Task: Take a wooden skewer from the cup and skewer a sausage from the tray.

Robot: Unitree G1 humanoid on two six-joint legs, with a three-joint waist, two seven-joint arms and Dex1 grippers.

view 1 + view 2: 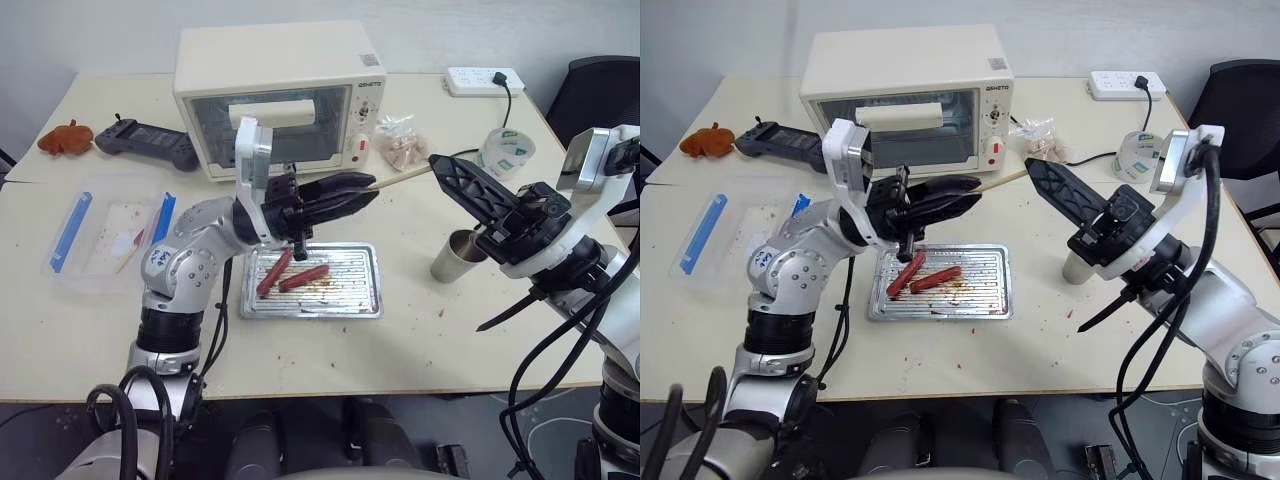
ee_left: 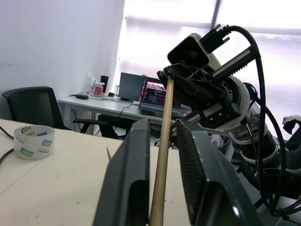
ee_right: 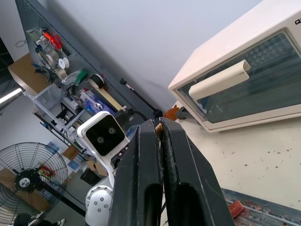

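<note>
Mid-frame above the shallow ribbed silver metal tray (image 1: pixel 345 290), a thin, straight pale wooden skewer (image 1: pixel 402 176) spans between both black two-fingered grippers, left (image 1: pixel 362 192) and right (image 1: pixel 441 164), the right jaws pinching one end, the left jaws still closing around the other.
</note>
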